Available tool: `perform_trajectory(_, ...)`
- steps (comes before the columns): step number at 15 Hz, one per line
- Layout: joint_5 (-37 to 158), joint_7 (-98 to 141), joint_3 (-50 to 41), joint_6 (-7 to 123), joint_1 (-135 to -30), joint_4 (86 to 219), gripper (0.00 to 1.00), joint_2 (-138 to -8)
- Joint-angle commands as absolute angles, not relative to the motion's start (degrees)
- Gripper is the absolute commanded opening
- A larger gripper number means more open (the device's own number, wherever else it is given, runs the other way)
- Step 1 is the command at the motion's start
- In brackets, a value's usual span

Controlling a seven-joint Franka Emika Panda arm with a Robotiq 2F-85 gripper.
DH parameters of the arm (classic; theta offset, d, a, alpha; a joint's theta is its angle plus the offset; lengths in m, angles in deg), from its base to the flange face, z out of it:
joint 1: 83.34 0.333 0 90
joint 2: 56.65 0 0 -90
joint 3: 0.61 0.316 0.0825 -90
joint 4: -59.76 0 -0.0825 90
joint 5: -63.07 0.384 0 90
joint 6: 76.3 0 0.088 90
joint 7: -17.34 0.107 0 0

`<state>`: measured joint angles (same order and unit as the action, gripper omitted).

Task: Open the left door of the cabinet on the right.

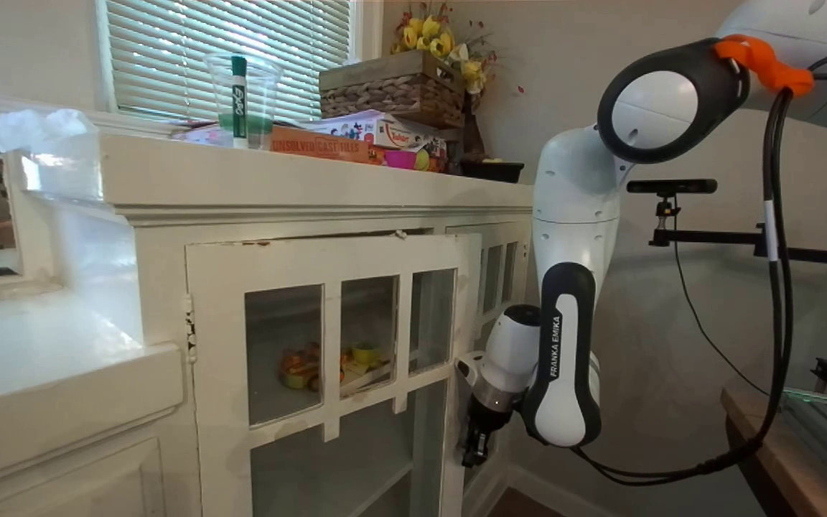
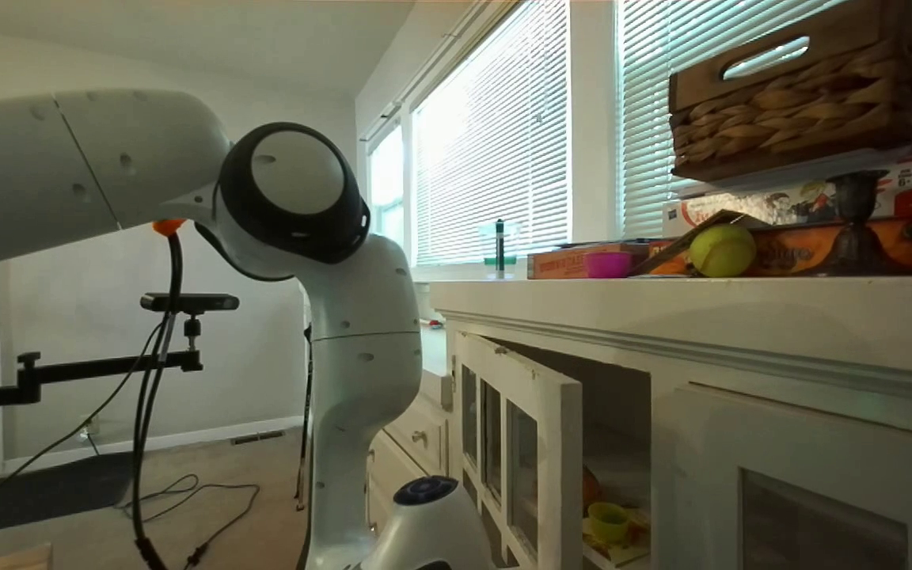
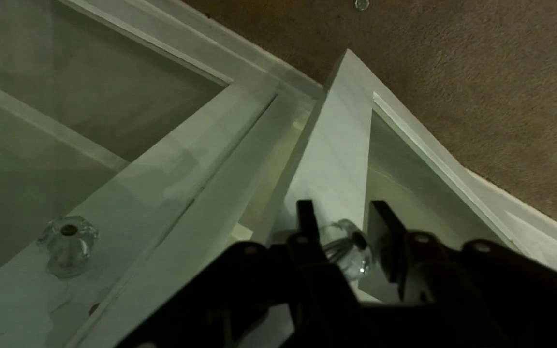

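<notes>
A home — window blinds (image 1: 227, 36), yellow flowers (image 1: 428, 36), carpet (image 3: 491, 106).

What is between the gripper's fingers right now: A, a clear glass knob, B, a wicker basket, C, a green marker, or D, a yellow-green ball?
A: in the wrist view, the clear glass knob on the left door shows between the two dark fingers of the gripper.

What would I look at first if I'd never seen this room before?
Probably the big white robot arm, right in front of the cabinet, its gripper straddling the glass knob on the partly open left door. Then maybe, higher up, the yellow flowers showing above the woven basket, and the yellow-green ball on the cabinet's top.
</notes>
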<state>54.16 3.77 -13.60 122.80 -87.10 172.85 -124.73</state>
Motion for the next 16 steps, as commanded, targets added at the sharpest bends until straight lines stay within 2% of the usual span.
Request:
perform_trajectory(1, 51.70, 3.34, -9.31, 125.07, -85.77, 175.65, 0.08, -123.22)
perform_trajectory(16, 53.13, 3.50, -8.64, 132.10, -81.83, 184.87, 0.08, -121.48)
